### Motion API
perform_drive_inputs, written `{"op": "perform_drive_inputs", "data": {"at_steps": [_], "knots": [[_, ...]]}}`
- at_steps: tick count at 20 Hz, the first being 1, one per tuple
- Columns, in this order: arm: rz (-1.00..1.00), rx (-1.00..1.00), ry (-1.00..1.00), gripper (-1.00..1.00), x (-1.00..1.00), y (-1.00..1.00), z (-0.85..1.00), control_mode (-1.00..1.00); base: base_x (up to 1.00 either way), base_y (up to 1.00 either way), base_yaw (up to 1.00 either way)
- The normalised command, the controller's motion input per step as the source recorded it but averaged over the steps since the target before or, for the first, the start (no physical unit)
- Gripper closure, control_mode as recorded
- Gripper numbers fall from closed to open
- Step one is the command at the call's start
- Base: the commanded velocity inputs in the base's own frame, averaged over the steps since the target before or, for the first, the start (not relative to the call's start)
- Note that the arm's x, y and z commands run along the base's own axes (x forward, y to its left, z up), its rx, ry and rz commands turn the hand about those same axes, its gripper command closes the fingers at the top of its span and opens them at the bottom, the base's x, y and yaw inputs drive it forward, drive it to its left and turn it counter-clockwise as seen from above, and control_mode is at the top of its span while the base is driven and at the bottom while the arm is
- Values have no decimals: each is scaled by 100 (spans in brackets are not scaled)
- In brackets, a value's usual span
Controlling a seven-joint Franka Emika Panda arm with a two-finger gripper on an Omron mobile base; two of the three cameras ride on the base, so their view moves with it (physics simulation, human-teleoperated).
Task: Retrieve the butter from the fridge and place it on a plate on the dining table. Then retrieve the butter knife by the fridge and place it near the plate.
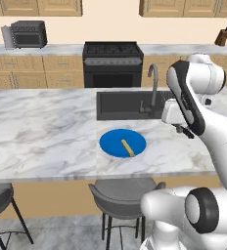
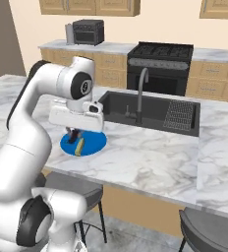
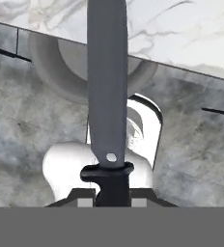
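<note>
The butter [image 1: 127, 147] [image 2: 80, 146], a small yellow stick, lies on the blue plate [image 1: 116, 139] [image 2: 94, 142] near the front edge of the marble dining table [image 1: 47, 132] [image 2: 150, 157]. My gripper [image 1: 185, 130] [image 2: 73, 134] [image 3: 111, 198] hangs above the table, just right of the plate in the left base view. It is shut on the butter knife [image 3: 107, 82] by its black handle. In the hand view the grey blade points up the frame, over floor, a stool seat and the table's marble edge.
A dark sink [image 1: 120, 105] [image 2: 150, 113] with a tall faucet [image 1: 153, 88] [image 2: 140, 93] sits behind the plate. Grey stools [image 1: 123, 195] [image 2: 209, 229] stand below the table's near edge. A stove [image 1: 113, 63], toaster oven [image 1: 27, 34] and knife block [image 1: 223, 35] line the back counter.
</note>
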Motion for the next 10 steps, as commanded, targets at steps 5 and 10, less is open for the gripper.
{"op": "perform_drive_inputs", "data": {"at_steps": [5,10], "knots": [[-23,0,2,100,57,0,-72,-100,0,0,0],[-3,0,1,100,42,-16,-46,-100,0,0,0]]}}
